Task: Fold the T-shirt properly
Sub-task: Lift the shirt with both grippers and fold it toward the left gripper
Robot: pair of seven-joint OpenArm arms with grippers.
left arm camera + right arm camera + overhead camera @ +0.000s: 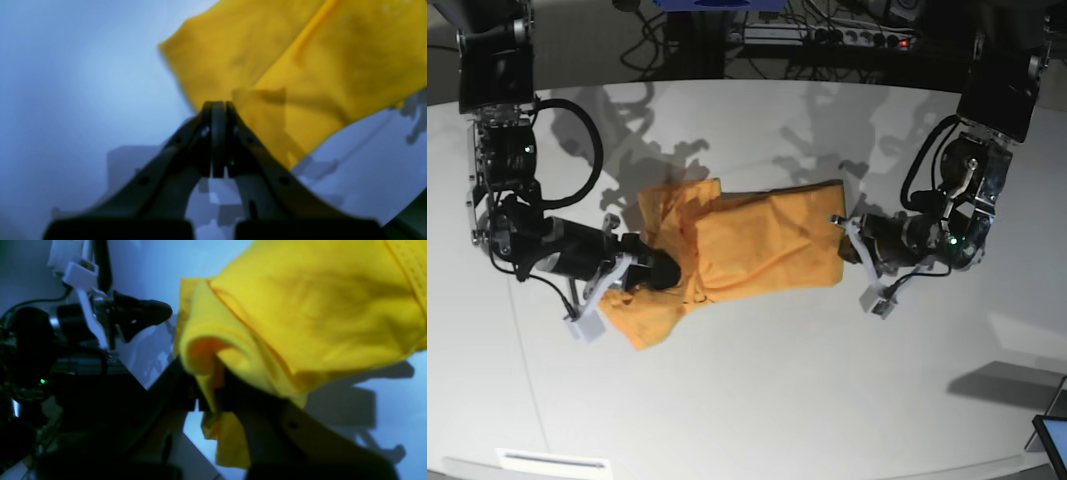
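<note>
The right gripper [213, 396] is clenched on a bunched wad of the T-shirt [757, 245]; in its wrist view, yellow cloth wells up over the black jaws and a tail of it hangs out below. In the base view this gripper sits at about nine o'clock of the garment, buried in the gathered sleeve end, with crumpled cloth spilling toward seven o'clock.

The left gripper [218, 140] has its jaws pressed together on nothing; the cloth lies just beyond its tip, toward one o'clock in its wrist view. In the base view it rests at three o'clock of the shirt, just beside the straight right-hand edge, whether touching I cannot tell.

The T-shirt lies on the white table [757, 400], roughly at its middle, partly flattened on the right and rumpled on the left.

The step in hand looks like carrying the gathered left side over the body. To do it well, I judge the right gripper should lift only enough to clear the table, draw the wad toward three o'clock in a low arc, and lay it down so the edges line up before letting go. The left gripper could pin the flat edge so the shirt does not slide. A thick wad risks a lumpy fold.

No brand, label or writing is readable in any view; the wrist views are blurred.
</note>
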